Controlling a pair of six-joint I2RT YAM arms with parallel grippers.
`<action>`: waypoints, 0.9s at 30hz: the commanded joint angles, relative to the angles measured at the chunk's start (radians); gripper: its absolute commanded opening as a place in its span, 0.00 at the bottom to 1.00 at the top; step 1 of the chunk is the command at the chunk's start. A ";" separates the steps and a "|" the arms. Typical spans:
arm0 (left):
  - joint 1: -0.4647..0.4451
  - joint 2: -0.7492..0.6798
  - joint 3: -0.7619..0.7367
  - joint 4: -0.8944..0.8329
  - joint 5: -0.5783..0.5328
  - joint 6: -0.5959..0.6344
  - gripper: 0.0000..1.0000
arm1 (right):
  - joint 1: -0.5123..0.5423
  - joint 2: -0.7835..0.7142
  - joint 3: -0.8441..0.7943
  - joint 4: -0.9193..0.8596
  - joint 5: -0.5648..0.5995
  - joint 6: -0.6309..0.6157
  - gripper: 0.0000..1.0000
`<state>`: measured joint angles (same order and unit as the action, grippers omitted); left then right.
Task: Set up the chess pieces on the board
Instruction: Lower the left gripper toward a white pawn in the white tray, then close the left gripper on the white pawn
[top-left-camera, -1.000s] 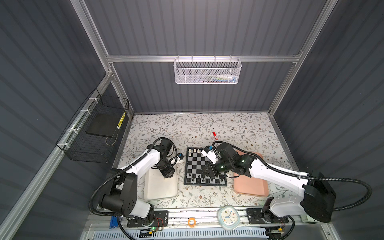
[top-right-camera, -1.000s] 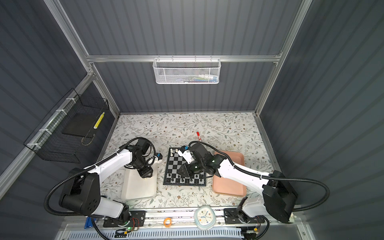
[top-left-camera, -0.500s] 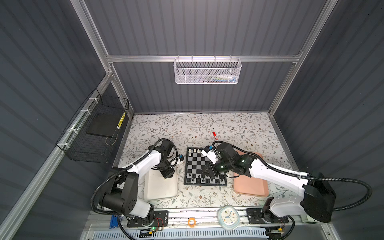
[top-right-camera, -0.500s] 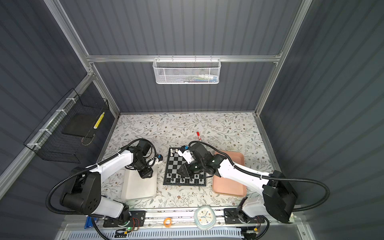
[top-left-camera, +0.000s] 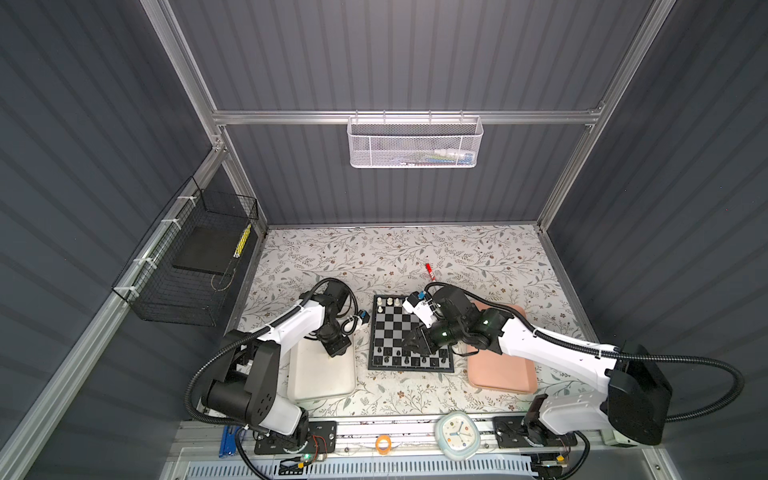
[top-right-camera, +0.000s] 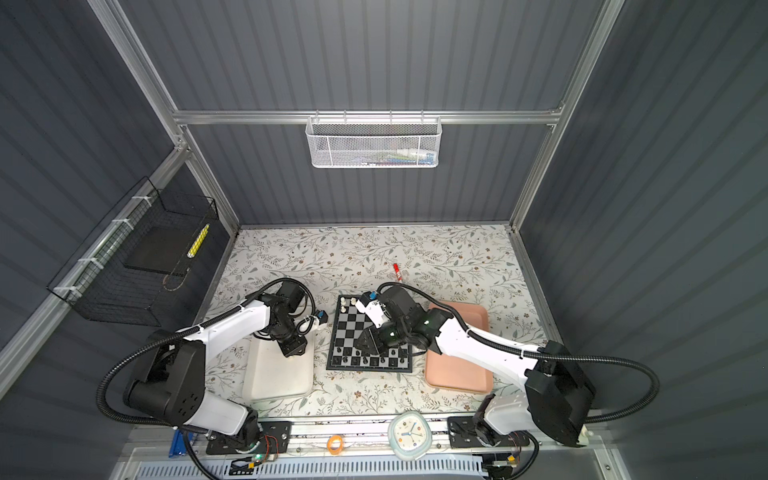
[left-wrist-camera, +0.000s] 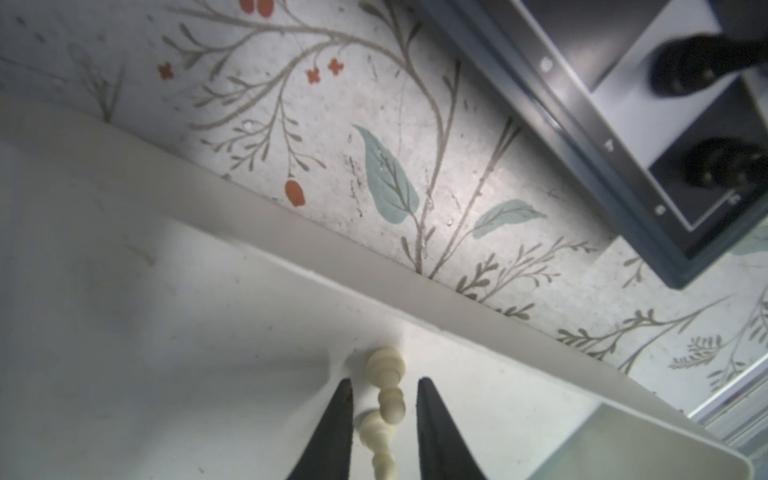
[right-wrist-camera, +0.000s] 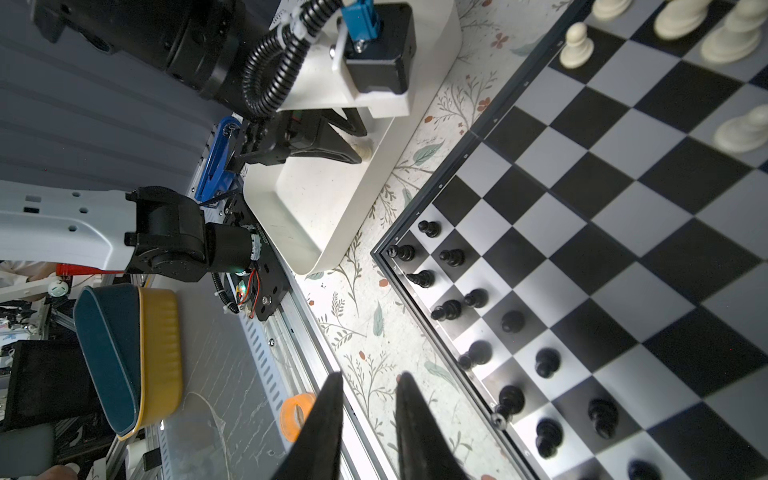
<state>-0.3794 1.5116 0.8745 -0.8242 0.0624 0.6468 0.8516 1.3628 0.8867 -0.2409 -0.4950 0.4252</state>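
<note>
The board lies mid-table in both top views. Black chess pieces fill its near rows, and a few cream ones stand at its far edge. My left gripper is down in the white tray. Its fingers are narrowly apart around two cream pieces lying end to end, with slim gaps on both sides. My right gripper hovers over the board's near rows. It is slightly open and holds nothing.
A pink tray sits right of the board under my right arm. A red marker lies behind the board. A clock and an orange tape ring rest on the front rail. Wire baskets hang on the back and left walls.
My left gripper's fingers have drawn closer together around the cream pieces in the white tray. My right arm has stayed where it was.
</note>
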 joint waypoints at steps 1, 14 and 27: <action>-0.008 0.010 -0.015 -0.010 -0.001 0.011 0.28 | 0.006 0.013 0.034 -0.017 -0.015 -0.014 0.25; -0.015 0.007 -0.016 -0.006 -0.015 0.006 0.26 | 0.006 0.012 0.029 -0.015 -0.013 -0.013 0.25; -0.024 0.007 -0.015 -0.007 -0.019 0.002 0.22 | 0.006 0.012 0.024 -0.012 -0.013 -0.013 0.25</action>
<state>-0.3950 1.5146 0.8719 -0.8207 0.0444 0.6464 0.8520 1.3682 0.8970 -0.2405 -0.4950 0.4221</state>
